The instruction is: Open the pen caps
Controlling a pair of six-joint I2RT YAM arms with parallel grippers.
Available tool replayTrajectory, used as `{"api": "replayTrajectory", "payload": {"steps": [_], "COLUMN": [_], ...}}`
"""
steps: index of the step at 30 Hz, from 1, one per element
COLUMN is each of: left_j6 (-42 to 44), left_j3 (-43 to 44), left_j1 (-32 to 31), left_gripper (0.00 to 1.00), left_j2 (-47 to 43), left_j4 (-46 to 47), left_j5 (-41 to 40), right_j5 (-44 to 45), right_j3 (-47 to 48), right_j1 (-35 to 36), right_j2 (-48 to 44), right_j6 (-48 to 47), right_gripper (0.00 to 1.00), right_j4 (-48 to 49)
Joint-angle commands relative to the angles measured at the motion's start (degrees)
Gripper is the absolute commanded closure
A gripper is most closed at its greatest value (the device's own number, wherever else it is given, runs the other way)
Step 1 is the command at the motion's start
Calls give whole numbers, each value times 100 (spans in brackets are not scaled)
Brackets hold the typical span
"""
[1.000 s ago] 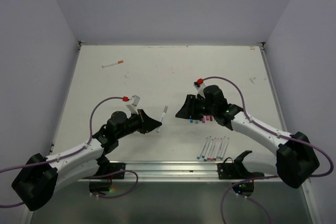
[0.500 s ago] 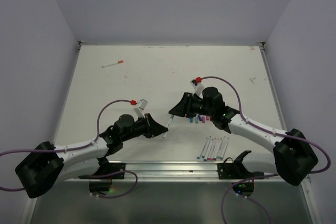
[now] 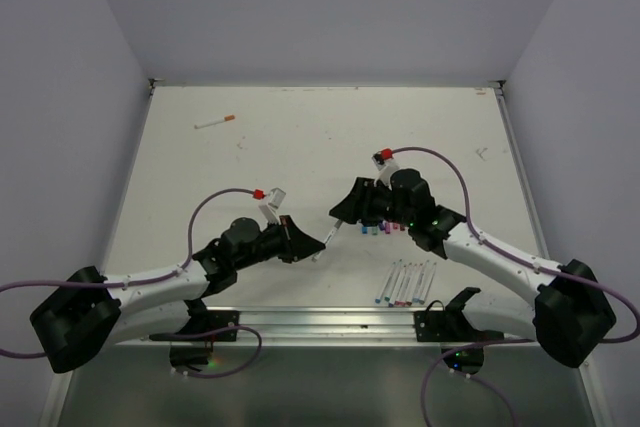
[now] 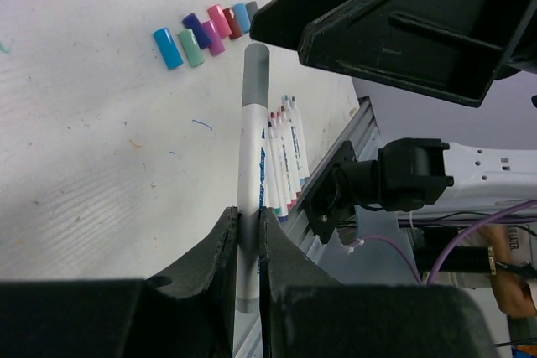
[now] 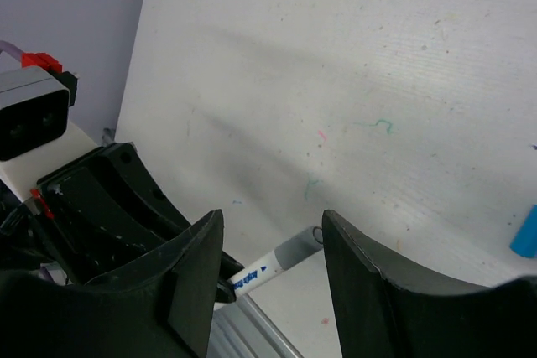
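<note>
Only writing I can spot is blue print along the pen barrel, and it's way too small and tilted to read. Beyond both tools there's plenty of bare surface out to the far edge, with one stray pen well off to the far left. The left tool is pinched narrow on the barrel, grey cap poking out past its tips. The right tool faces it, jaws wide, with the grey cap sitting in the gap. Can't tell if it touches either finger. Loose caps lie in a row just beside the right tool, and more pens are lined up in front of it near the rail.
</note>
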Motion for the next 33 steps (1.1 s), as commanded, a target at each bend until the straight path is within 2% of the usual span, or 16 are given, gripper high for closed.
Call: {"api": "replayTrajectory", "payload": {"steps": [1,3,6,10,14,17,23,24,26,27,30,31,32,33], "left_j6": [41,41,23,6,14,23,41,50,41,41,120,146,172,190], "left_j3": [243,243,243,270,296,296,305,305,296,296,314,366,375,384], "left_j1": [-60,-78,-104,-139,-166,-174,-183,-183,-183,-192,-192,-192,-192,-192], "left_gripper": [100,100,100,100,100,100,100,100,100,100,100,95,75,64], "left_j2": [-3,6,33,6,-29,-73,-134,-134,-126,-117,-91,-82,-90,-99], "left_j4": [180,206,259,303,320,277,215,215,224,224,268,189,128,92], "left_j5": [-136,-153,-145,-145,-127,-153,-162,-162,-171,-171,-84,-83,-83,-100], "right_j5": [771,947,730,237,-124,-300,-528,-572,-695,-713,-740,-757,-775,-801], "right_j3": [169,187,-5,-339,-787,-928,-1113,-1140,-1210,-1236,-1228,-1210,-1167,-1149], "right_j1": [17,17,17,17,17,17,17,17,17,17,17,17,17,17], "right_j2": [-409,-471,-453,-181,135,328,540,610,680,698,672,620,576,523], "right_j6": [-537,-617,-494,-108,472,727,1114,1184,1369,1413,1458,1458,1458,1466], "right_gripper": [45,44,43,44,48,52,69,76,86,99,100,100,100,100], "right_j4": [-627,-909,-673,301,1680,2225,2939,3036,3370,3466,3477,3372,3310,3231]}}
